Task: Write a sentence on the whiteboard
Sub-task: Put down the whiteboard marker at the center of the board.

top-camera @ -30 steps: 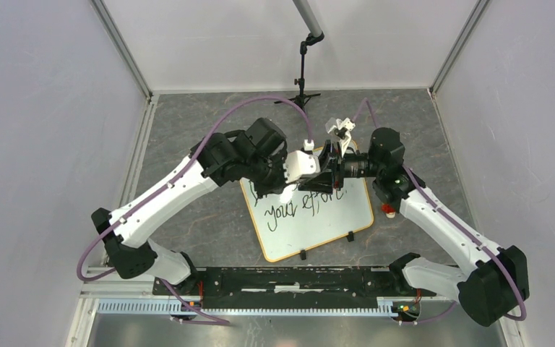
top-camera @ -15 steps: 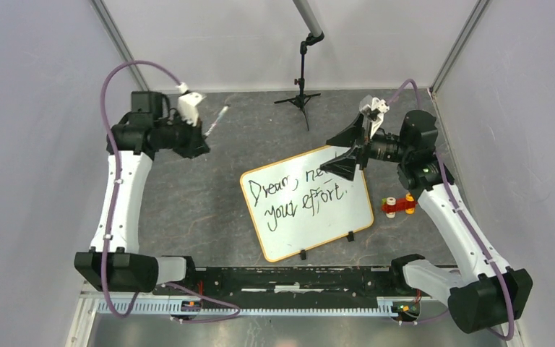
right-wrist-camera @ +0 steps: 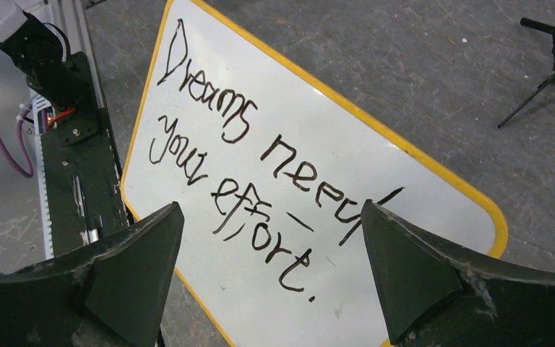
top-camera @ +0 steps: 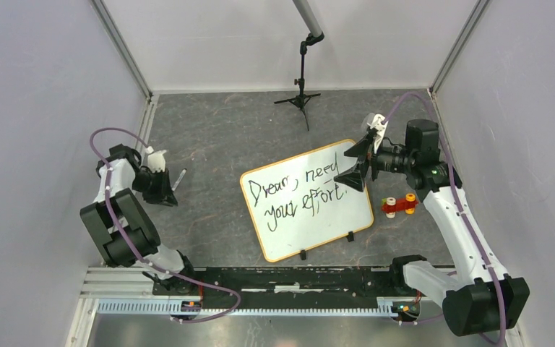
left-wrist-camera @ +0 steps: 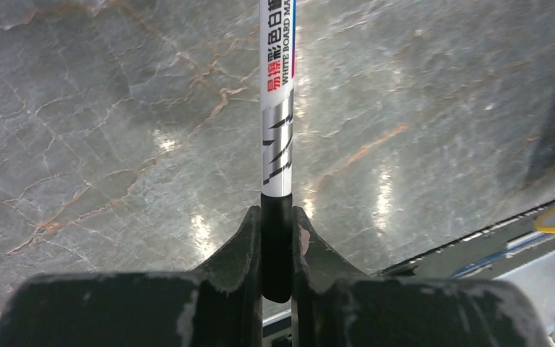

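- Left gripper [left-wrist-camera: 277, 220] clenched on whiteboard marker [left-wrist-camera: 277, 108], now folded back low at the left of the table [top-camera: 209, 144], well away from the whiteboard [top-camera: 332, 217].
- Right gripper [top-camera: 356, 160] spread wide, still over the whiteboard's far right corner.
- Sentence [top-camera: 298, 194] complete; whiteboard unmoved, mid-table.

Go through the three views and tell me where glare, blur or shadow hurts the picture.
Left wrist: white glare patches on the glossy table; the marker print is sharp, the left gripper dark. Right wrist: the sentence on the whiteboard is crisp, the right gripper an underlit silhouette. Top external: even light, soft shadows, lettering small.
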You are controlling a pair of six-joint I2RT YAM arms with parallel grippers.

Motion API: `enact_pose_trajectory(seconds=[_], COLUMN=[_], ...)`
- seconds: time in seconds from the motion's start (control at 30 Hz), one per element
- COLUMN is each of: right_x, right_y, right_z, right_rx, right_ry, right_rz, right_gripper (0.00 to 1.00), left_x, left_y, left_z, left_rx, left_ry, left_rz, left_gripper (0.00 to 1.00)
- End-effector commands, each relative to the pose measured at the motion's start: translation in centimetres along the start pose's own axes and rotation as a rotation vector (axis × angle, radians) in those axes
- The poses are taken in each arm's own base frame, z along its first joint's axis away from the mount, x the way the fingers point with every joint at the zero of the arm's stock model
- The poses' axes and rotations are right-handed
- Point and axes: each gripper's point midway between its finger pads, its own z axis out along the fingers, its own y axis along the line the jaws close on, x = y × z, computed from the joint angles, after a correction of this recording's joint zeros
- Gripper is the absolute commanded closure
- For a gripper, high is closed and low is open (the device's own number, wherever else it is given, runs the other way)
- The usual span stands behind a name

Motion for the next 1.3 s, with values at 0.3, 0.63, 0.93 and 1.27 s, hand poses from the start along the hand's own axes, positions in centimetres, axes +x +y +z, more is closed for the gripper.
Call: enact_pose_trajectory(seconds=[0.3,0.63,0.93,1.27], right_x=[2.2,2.3,2.0,-0.6], right_y=[-1.1,-1.9,-2.4,-5.0], right_z=[-0.4,-0.6,-1.0,-2.9], right_rx=[0.045,0.086,0.12,0.208], right_ry=[0.076,0.109,0.124,0.124], right_rz=[-0.034,-0.052,-0.063,-0.098], right_gripper=[0.02,0.02,0.02,0.02], left_x=[3.9,5.4,4.6,-3.6], left_y=[5.7,6.0,5.7,1.6], left_z=[3.5,4.3,2.9,-4.1], left_rx=[-0.175,-0.194,-0.214,-0.299], left_ry=[0.093,0.12,0.085,-0.081], left_rz=[0.093,0.117,0.153,0.285], left_gripper=[0.75,0.62,0.39,0.0])
